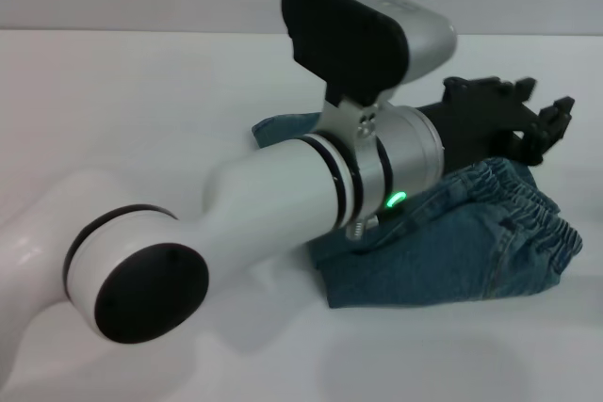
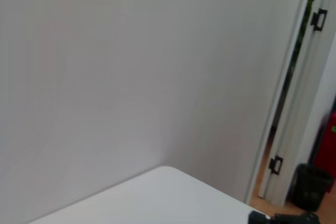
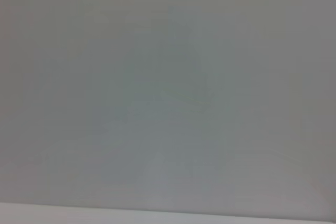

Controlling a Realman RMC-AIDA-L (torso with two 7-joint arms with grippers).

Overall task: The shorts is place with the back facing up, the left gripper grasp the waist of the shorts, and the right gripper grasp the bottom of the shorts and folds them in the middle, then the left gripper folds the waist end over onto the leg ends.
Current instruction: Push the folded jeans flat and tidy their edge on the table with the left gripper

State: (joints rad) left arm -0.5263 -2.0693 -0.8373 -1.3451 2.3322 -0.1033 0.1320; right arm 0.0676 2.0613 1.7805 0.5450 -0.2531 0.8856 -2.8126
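One pair of folded shorts (image 1: 443, 251) lies on the counter (image 1: 141, 91). One gripper, the left gripper (image 1: 546, 124), hovers at its 1 o'clock edge above the waist (image 1: 528, 204), fingers spread and empty.

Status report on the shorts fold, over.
Left gripper above the shorts, fingers spread, holding nothing. Right gripper not in view. Shorts folded into a bundle, waist at the right. Left arm hides part of the shorts.

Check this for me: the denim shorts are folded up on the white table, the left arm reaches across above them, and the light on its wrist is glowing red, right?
Not quite. In the head view the light on the left arm's wrist glows green, not red. The rest holds: the shorts lie folded on the white table, with the left gripper extended above them.
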